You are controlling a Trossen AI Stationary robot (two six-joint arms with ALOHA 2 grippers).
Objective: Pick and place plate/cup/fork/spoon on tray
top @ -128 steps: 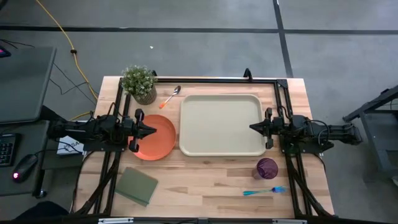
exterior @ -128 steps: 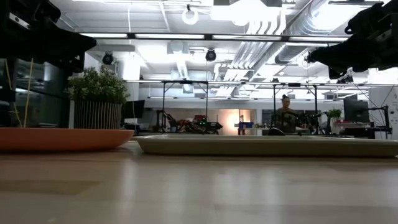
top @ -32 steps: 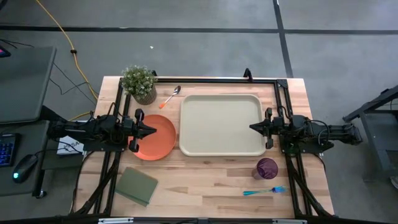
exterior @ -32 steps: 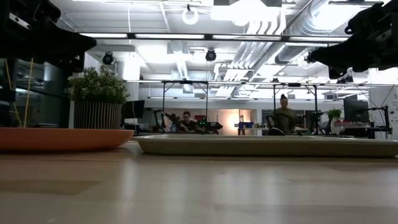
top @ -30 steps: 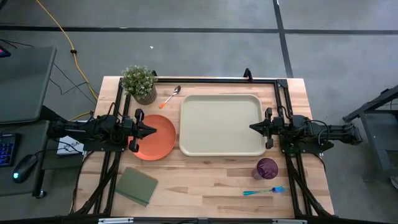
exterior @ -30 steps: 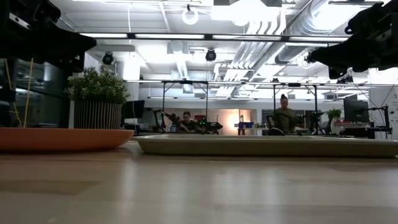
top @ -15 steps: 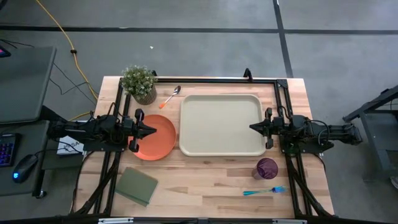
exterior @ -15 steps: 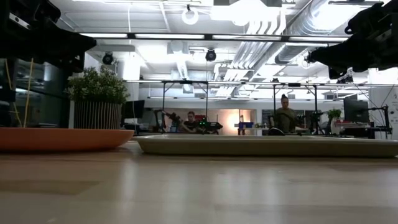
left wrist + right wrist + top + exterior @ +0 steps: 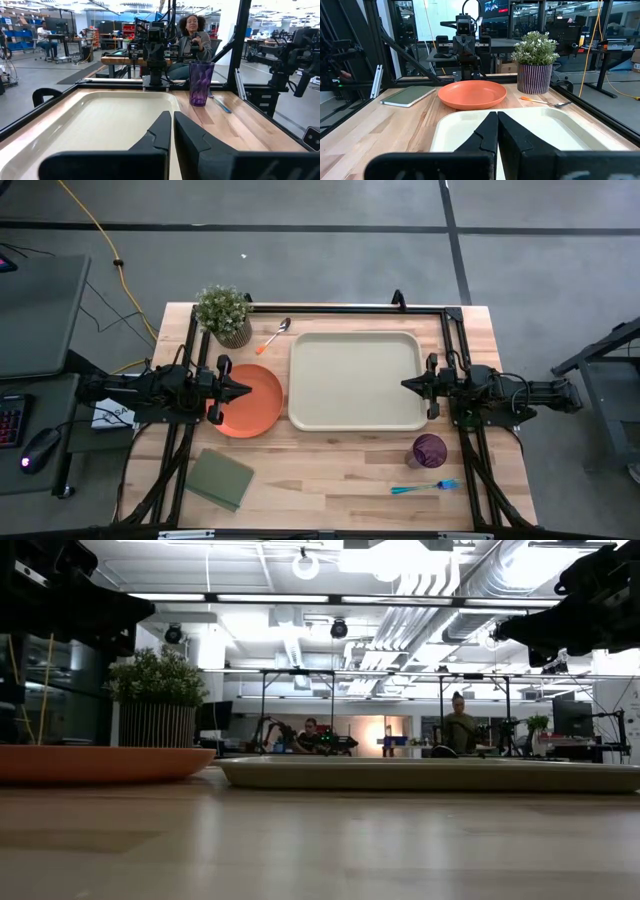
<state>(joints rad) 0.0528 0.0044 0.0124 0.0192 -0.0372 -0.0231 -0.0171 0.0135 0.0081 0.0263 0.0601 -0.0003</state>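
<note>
in the high view nothing is on the large cream rectangular tray with rounded corners point(image 9: 356, 380) at the centre of the frame, so the task looks unstarted. the left tool point(image 9: 243, 389) hangs over the left part of the round flat orange-red plate point(image 9: 250, 401), which lies left of centre, just beside the tray's left rim. its fingers are pressed together and hold nothing, as the left wrist view shows point(image 9: 172, 132). the right tool point(image 9: 408, 384) hangs over the tray's right edge, its fingers likewise together and empty point(image 9: 497, 131).

the plate is plainly the left arm's piece: it lies right under that tool, and the tray is directly to its right, so a short sideways carry over the rim would do. the small spoon with silver bowl and orange handle point(image 9: 273, 336) lies in the upper left, its long axis diagonal, between the small potted plant in a striped pot point(image 9: 225, 314) and the tray's upper left corner; the left arm is nearer. the translucent purple tumbler point(image 9: 429, 450) stands lower right, below the right arm, and the slim blue-teal fork point(image 9: 423, 487) lies below it, its long axis nearly along the desk's point(image 9: 330, 470) lower edge. both are nearer the right arm.

the lower middle of the desk is open; a flat green square pad point(image 9: 220, 477) sits lower left, away from the paths. the black frame rails crowd the arms' sides.
</note>
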